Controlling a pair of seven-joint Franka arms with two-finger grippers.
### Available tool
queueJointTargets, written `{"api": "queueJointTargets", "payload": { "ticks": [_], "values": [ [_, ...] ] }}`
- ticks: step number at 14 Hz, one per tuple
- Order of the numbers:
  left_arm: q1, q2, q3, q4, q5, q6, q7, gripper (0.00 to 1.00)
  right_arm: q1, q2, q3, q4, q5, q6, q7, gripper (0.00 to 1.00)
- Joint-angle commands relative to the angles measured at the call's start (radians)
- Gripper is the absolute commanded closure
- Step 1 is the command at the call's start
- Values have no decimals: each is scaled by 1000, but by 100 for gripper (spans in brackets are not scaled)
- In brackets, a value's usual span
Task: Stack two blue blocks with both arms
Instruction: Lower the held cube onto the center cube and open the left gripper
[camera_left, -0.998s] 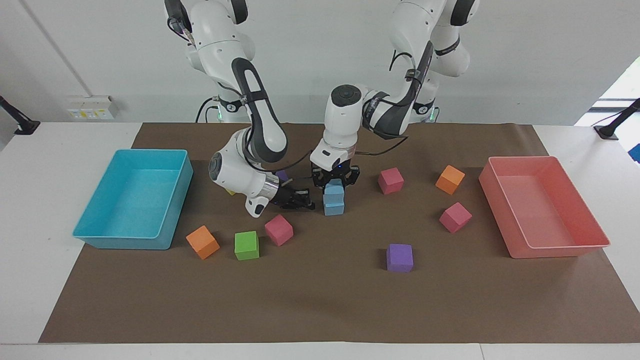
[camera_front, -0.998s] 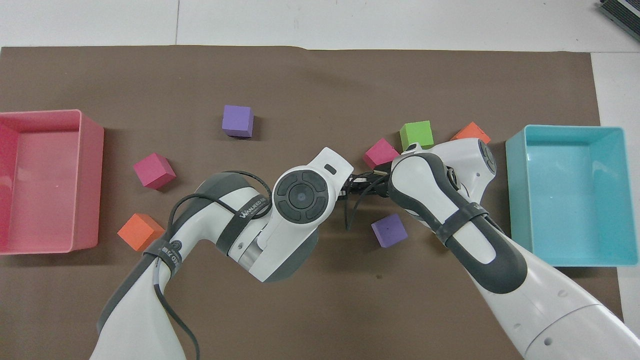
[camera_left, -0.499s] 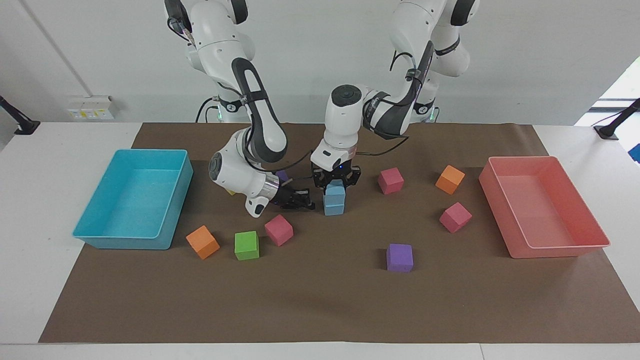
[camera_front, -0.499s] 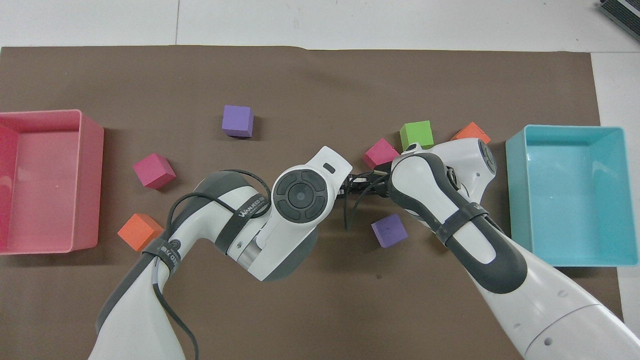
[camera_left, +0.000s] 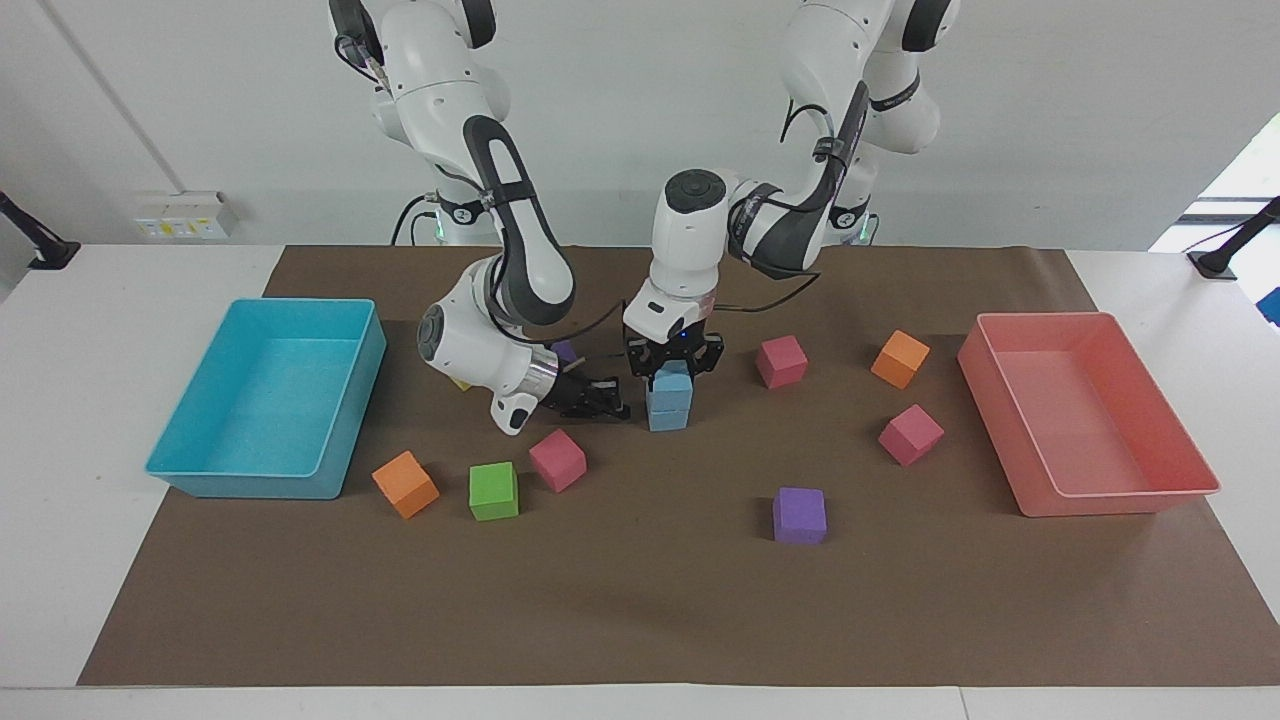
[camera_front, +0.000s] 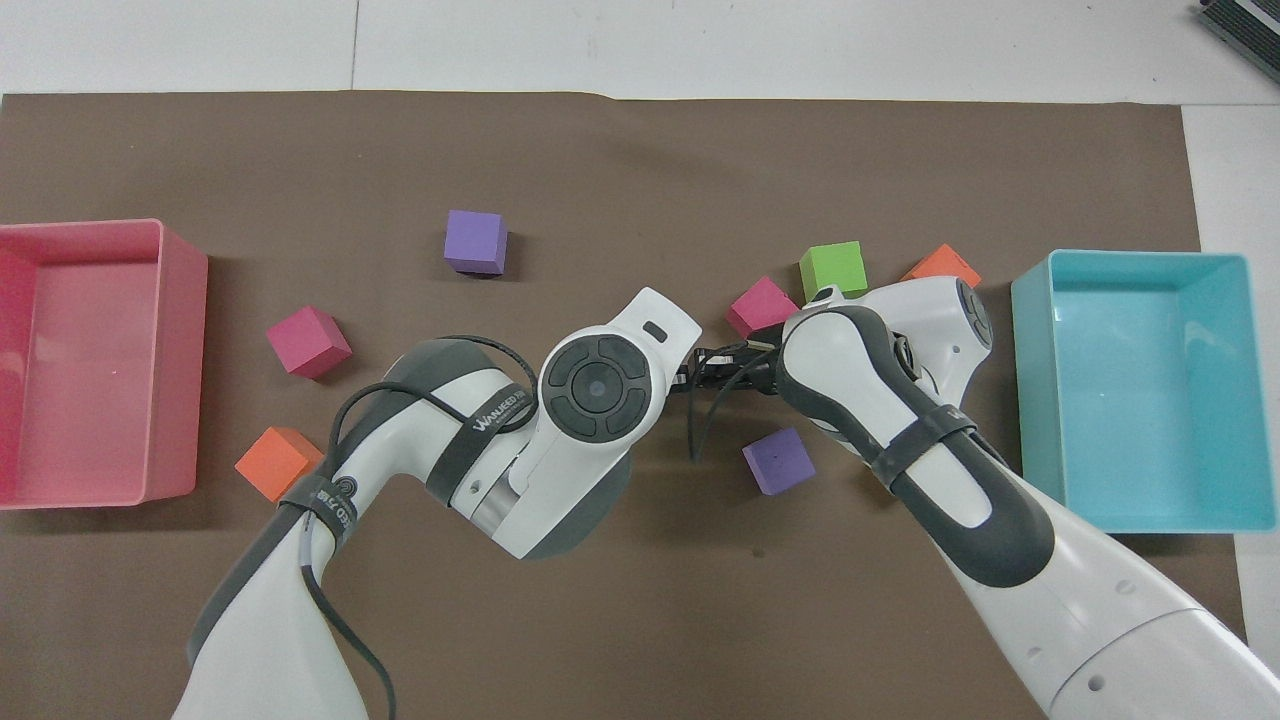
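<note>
Facing view: two matte sky-blue foam cubes stacked mid-mat; upper blue cube (camera_left: 672, 381) sits square on lower blue cube (camera_left: 668, 412). Left gripper (camera_left: 673, 366) is over the stack, fingers pinched on the upper cube. Right gripper (camera_left: 598, 398) is low, just beside the stack toward the right arm's end, fingertips together, empty. A second ago the left arm's wrist sat at about the same height.

Overhead view: the stack is hidden under the left arm's wrist (camera_front: 598, 388); the right gripper (camera_front: 722, 364) barely shows.

The blue blocks (camera_left: 668, 401) look like matt foam. The turquoise tray (camera_left: 350, 415) and pink tray (camera_left: 1120, 503) are smooth, glossy plastic. Brown matt paper (camera_left: 640, 610) covers the white bench (camera_left: 60, 480). Arm shells (camera_front: 860, 370) shine.
</note>
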Motion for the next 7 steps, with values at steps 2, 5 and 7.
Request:
{"api": "queueJointTargets", "payload": {
  "ticks": [2, 5, 7],
  "values": [
    [-13, 5, 8, 6, 29, 2, -20, 91, -18, -1, 15, -8, 38, 11, -45, 100],
    [-8, 7, 8, 6, 29, 5, -15, 88, -18, -1, 15, -8, 38, 10, -45, 100],
    [-6, 7, 7, 4, 29, 4, -12, 52, -18, -1, 13, -8, 38, 10, -45, 100]
  ]
}}
